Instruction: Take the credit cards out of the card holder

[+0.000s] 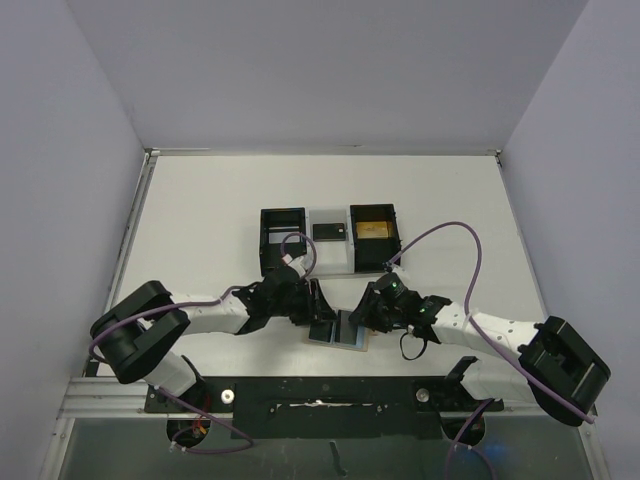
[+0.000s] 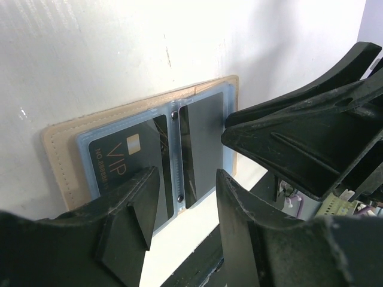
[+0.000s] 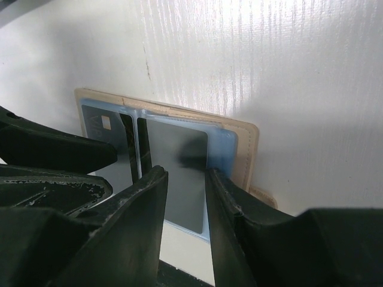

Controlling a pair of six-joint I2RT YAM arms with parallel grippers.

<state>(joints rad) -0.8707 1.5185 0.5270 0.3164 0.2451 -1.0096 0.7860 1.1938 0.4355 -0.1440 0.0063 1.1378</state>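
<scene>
1. Left end effector point(image 2: 187, 174): the jaws are parted to a middling width and nothing is held between them. They are poised low over the spine of the card holder point(image 2: 60, 143), a placing judged to serve for pinning the holder flat or catching a card edge.
2. Right end effector point(image 3: 185, 173): the jaws are set narrowly apart, straddling the right edge of the grey card point(image 3: 179, 149). No clamp on that card is seen, as it lies flat in its sleeve. The placing is judged to be meant for sliding the card out of its pocket.
3. Card holder: it is laid open, inner side up, at the near edge of the white worktop point(image 1: 200, 220), between the two end effectors. A tan stitched border is shown around two blue-grey panels.
4. Contents of the card holder: a black card point(image 2: 116, 161) marked "VIP" is lodged in one panel, and the grey card in the other. Both are seated in their pockets, so neither is counted as removed.
5. Black tray point(image 1: 262, 245): it is stood farther back on the worktop, well apart from the card holder, and is divided into three compartments. A dark flat item point(image 1: 328, 232) is held in the middle one and a yellow item point(image 1: 373, 232) in the right one. What the left one holds cannot be told.
</scene>
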